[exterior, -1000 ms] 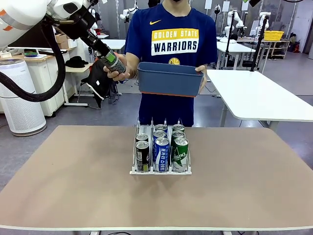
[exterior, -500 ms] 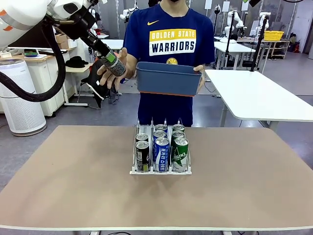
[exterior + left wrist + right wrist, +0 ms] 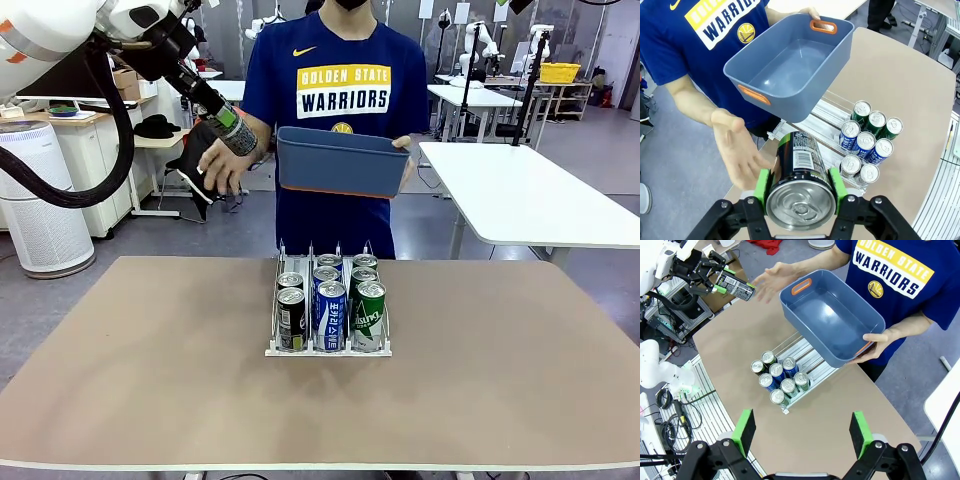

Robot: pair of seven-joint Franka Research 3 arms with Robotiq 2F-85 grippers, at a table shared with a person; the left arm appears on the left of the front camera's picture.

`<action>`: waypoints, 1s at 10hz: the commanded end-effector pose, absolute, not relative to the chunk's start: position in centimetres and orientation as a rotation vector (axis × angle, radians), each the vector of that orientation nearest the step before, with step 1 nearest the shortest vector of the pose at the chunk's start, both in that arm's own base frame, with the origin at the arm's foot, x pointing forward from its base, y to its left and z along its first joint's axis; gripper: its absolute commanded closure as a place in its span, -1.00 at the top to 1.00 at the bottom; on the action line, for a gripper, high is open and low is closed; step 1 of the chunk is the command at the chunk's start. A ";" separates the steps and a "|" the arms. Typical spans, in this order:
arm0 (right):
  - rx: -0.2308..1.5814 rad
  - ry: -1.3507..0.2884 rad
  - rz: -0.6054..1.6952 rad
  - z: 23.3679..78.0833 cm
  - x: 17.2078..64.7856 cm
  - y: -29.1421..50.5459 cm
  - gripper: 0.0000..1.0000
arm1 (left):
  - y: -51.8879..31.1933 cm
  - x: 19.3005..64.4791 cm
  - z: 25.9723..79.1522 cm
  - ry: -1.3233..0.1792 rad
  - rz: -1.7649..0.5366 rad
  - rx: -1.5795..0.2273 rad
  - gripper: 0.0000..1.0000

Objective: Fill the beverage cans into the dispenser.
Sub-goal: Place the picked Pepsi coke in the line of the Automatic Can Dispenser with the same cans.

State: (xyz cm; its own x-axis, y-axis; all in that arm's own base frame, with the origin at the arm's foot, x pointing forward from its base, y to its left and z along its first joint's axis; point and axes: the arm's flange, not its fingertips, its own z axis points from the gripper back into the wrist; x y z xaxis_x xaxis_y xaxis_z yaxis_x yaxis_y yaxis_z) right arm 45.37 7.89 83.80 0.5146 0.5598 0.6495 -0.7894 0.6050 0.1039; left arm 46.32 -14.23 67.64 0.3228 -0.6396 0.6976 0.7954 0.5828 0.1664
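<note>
Brown desk [image 3: 150, 380] has the dispenser [image 3: 328, 348] loaded with cans [image 3: 331, 312]; left gripper [image 3: 800, 192] clamps a black can [image 3: 799, 180], right gripper [image 3: 803, 431] spread wide.

The cans [image 3: 330, 305] in the middle of the front view are shiny metal with smooth silver tops. The rack [image 3: 328, 348] under them is flat white tracks. The table [image 3: 150, 370] looks flat, matt and brown. The blue tub [image 3: 340, 160], upper middle, is smooth plastic. The shirt [image 3: 345, 60] is soft cloth.
</note>
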 end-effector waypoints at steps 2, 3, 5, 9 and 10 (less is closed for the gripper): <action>0.423 -0.607 0.832 83.8 45.2 8.0 1.00 | -14.0 46.3 67.7 -0.809 -0.964 -0.215 -0.98; 0.423 -0.607 0.832 83.8 45.2 8.0 1.00 | -14.0 46.3 67.7 -0.809 -0.964 -0.215 -0.98; 0.423 -0.607 0.832 83.8 45.2 8.0 1.00 | -14.0 46.3 67.7 -0.809 -0.964 -0.215 -0.98; 0.423 -0.607 0.832 83.8 45.2 8.0 1.00 | -14.2 46.3 67.6 -0.803 -0.952 -0.222 0.16; 0.423 -0.607 0.832 83.8 45.2 8.0 1.00 | -14.3 45.3 66.8 -0.770 -0.884 -0.203 0.16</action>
